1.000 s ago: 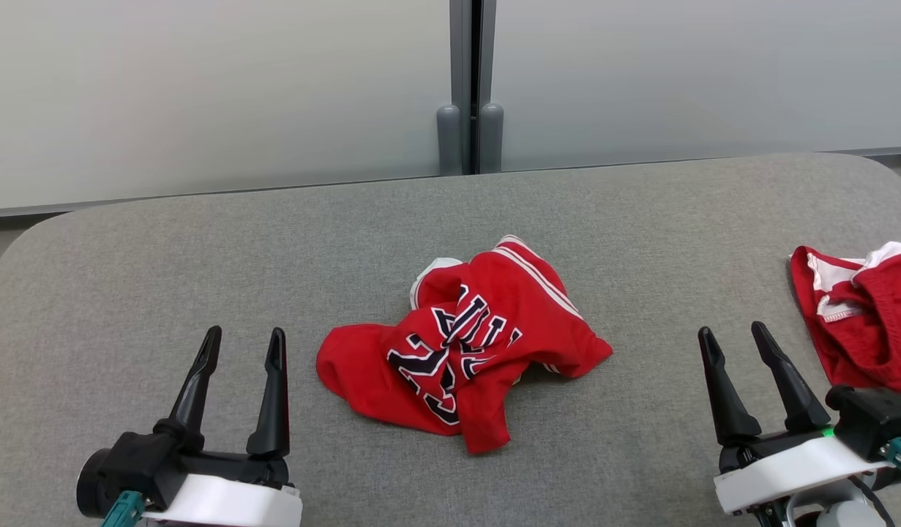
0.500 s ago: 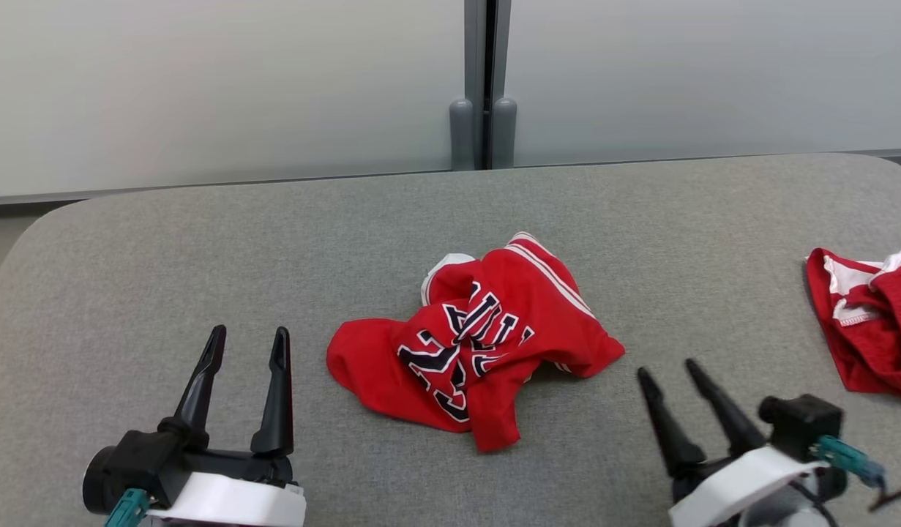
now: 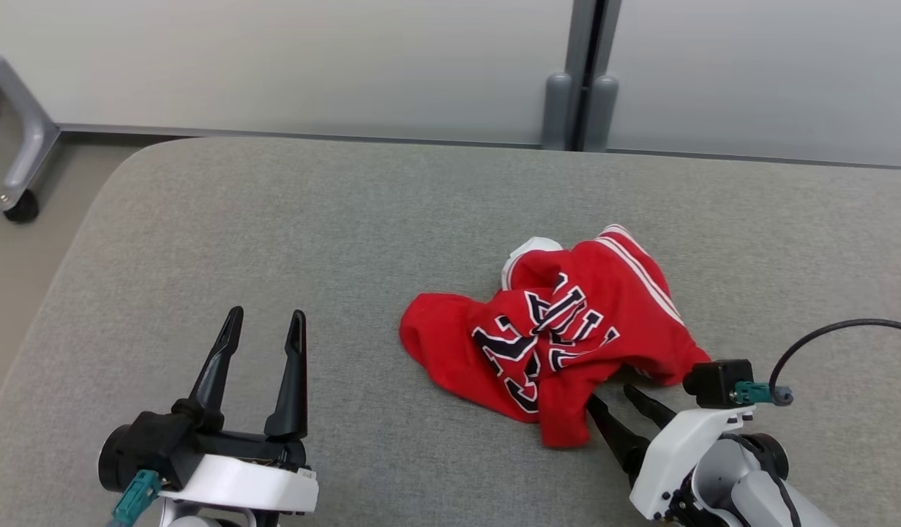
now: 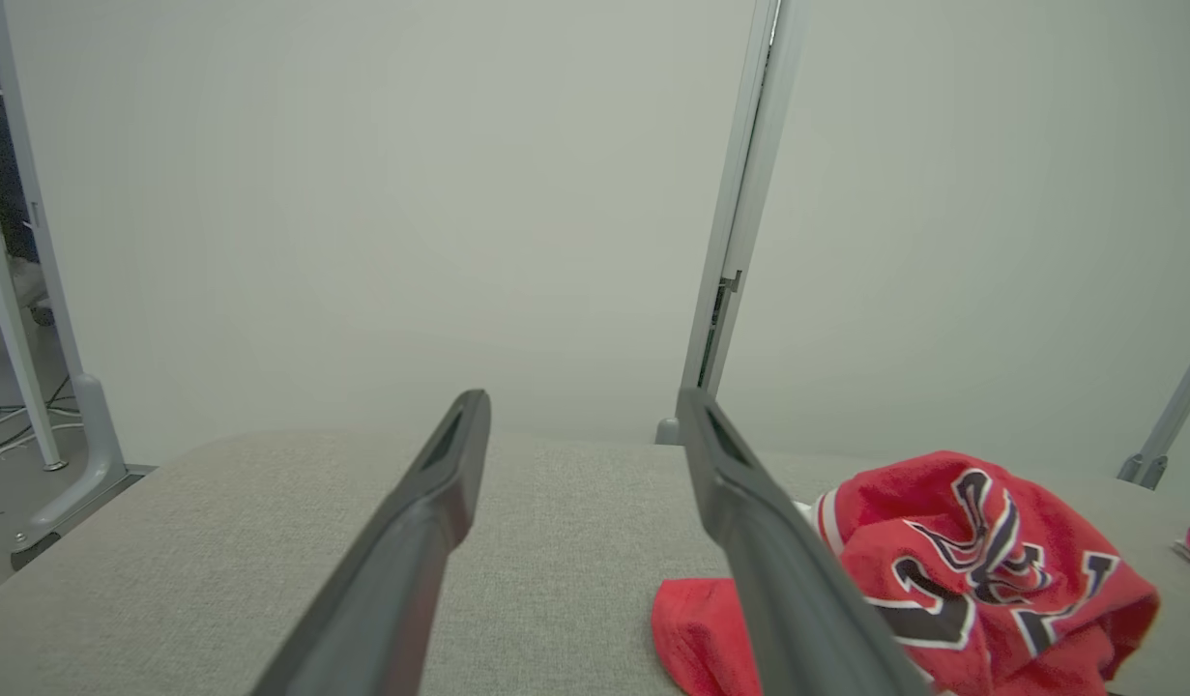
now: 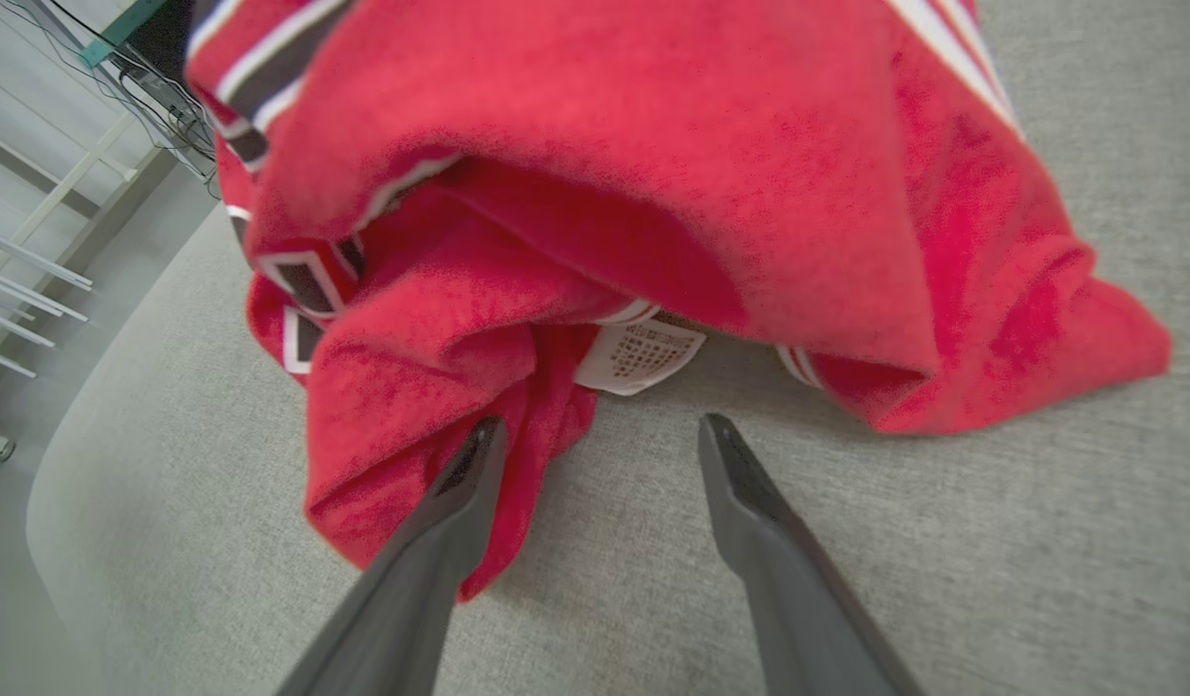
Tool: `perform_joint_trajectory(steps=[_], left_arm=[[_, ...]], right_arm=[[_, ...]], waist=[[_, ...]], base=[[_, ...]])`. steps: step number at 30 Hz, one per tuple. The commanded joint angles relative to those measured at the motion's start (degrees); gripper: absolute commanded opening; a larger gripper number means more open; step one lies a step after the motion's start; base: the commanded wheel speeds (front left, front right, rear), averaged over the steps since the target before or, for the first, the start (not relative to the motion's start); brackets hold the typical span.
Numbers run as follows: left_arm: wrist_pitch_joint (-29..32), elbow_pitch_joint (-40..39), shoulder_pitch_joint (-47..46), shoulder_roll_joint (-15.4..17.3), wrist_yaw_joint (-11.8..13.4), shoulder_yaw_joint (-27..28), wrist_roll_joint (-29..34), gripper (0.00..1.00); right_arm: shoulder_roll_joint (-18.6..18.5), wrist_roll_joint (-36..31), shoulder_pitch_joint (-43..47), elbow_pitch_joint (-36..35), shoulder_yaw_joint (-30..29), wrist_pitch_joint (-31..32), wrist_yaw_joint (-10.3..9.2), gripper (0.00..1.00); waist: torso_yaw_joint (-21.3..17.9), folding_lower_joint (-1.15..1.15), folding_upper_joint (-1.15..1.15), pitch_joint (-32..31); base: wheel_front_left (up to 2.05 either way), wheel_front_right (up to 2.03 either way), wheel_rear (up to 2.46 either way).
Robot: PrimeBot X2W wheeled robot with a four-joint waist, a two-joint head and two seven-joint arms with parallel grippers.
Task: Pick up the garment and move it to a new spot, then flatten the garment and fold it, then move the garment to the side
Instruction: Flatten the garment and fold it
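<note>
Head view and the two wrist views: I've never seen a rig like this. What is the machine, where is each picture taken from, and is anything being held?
This is a wheeled robot with two arms, each ending in a gripper with two long dark fingers. The wide picture comes from a camera on its head, looking down at a grey padded table. The left gripper shows at the lower left and the right gripper at the lower right. The other two pictures come from cameras on the wrists, each looking along that gripper's own fingers. On the table lies a crumpled red garment with dark lettering and white stripes. Both grippers are open and hold nothing. The left one is apart from the cloth. The right one points at the garment's near edge, one finger right at a fold, with a white label just ahead.
</note>
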Motion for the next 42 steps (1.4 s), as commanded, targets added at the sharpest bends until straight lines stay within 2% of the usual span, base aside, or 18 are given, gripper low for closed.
perform_joint_trajectory(steps=[1,6,7,8,9,10,17,23,28,32,35,38,39,40,41,42], left_arm=[[0.0,0.3,-0.9,-0.3,-0.3,0.4,0.4,1.00],[0.0,0.8,-1.6,-0.9,-1.0,0.9,0.6,1.00],[0.0,0.8,-1.6,-1.0,-1.2,1.0,0.7,1.00],[0.0,0.8,-1.6,-1.0,-1.2,1.0,0.7,1.00],[0.0,0.9,-1.5,-1.2,-1.3,1.2,0.8,1.00],[0.0,0.9,-1.5,-1.2,-1.5,1.3,1.0,1.00],[0.0,1.3,-0.7,-1.6,-2.0,2.7,1.8,1.00],[0.0,1.1,0.1,-1.9,-2.5,3.3,2.2,1.00],[0.0,1.4,0.5,-2.1,-2.6,3.7,2.4,1.00],[0.0,1.6,0.1,-2.3,-2.9,3.9,2.5,1.00],[0.0,2.0,-0.4,-2.3,-3.1,3.7,2.6,1.00],[0.0,2.4,-0.9,-2.4,-3.4,3.7,2.7,1.00],[0.0,2.6,-1.0,-2.4,-3.5,3.7,2.7,1.00],[0.0,2.7,-1.1,-2.4,-3.5,3.7,2.8,1.00],[0.0,2.9,-1.3,-2.5,-3.6,3.6,2.8,1.00],[0.0,3.1,-1.5,-2.5,-3.6,3.5,2.8,1.00]], right_arm=[[0.0,1.1,-1.5,1.9,0.1,0.7,0.02,1.00],[0.7,3.0,-3.9,6.2,1.6,1.9,0.02,1.00],[0.9,3.4,-4.2,6.7,2.2,2.1,0.02,0.55],[0.9,3.4,-4.2,6.7,2.2,2.1,0.02,0.55],[0.9,3.8,-4.4,7.2,2.6,2.0,0.02,0.21],[0.9,3.9,-4.7,7.6,3.1,1.6,0.02,0.00],[-0.9,4.7,-6.1,7.0,6.6,0.4,0.02,0.00],[-6.5,5.7,-4.8,1.7,6.1,2.6,0.02,0.00],[-12.0,4.1,-3.4,-3.1,1.0,5.1,0.02,0.00],[-14.6,1.8,-1.5,-6.0,-5.0,6.7,0.02,0.00],[-14.7,-0.6,0.5,-6.5,-9.5,7.6,0.02,0.00],[-12.3,-3.2,2.4,-6.3,-13.3,7.1,0.02,0.00],[-11.5,-3.6,2.8,-5.9,-14.0,7.2,0.02,0.18],[-10.9,-4.4,3.2,-5.3,-14.5,7.5,0.02,0.62],[-10.2,-5.0,3.4,-4.8,-15.2,7.4,0.02,1.00],[-9.3,-5.6,3.3,-4.4,-15.9,7.3,0.02,1.00]], waist=[[3.0,0.00,0.00,1.8],[5.7,0.00,0.00,3.0],[6.0,0.00,0.00,3.1],[6.0,0.00,0.00,3.1],[6.2,0.00,0.00,3.1],[6.3,0.00,0.00,3.1],[3.7,0.00,0.00,1.8],[-1.5,0.00,0.00,0.2],[-5.8,0.00,0.00,-0.2],[-8.4,0.00,0.00,-0.2],[-9.6,0.00,0.00,-0.2],[-10.2,0.00,0.00,0.1],[-10.3,0.00,0.00,0.1],[-10.3,0.00,0.00,0.2],[-10.3,0.00,0.00,0.2],[-10.2,0.00,0.00,0.3]], base=[[0.00,0.00,0.00],[0.00,0.00,0.00],[0.00,0.00,0.00],[0.00,0.00,0.00],[0.00,0.00,0.00],[0.00,0.00,0.00],[0.00,0.00,0.00],[0.00,0.00,0.00],[0.00,0.00,0.00],[0.00,0.00,0.00],[0.00,0.00,0.00],[0.00,0.00,0.00],[0.00,0.00,0.00],[0.00,0.00,0.00],[0.00,0.00,0.00],[0.00,0.00,0.00]])
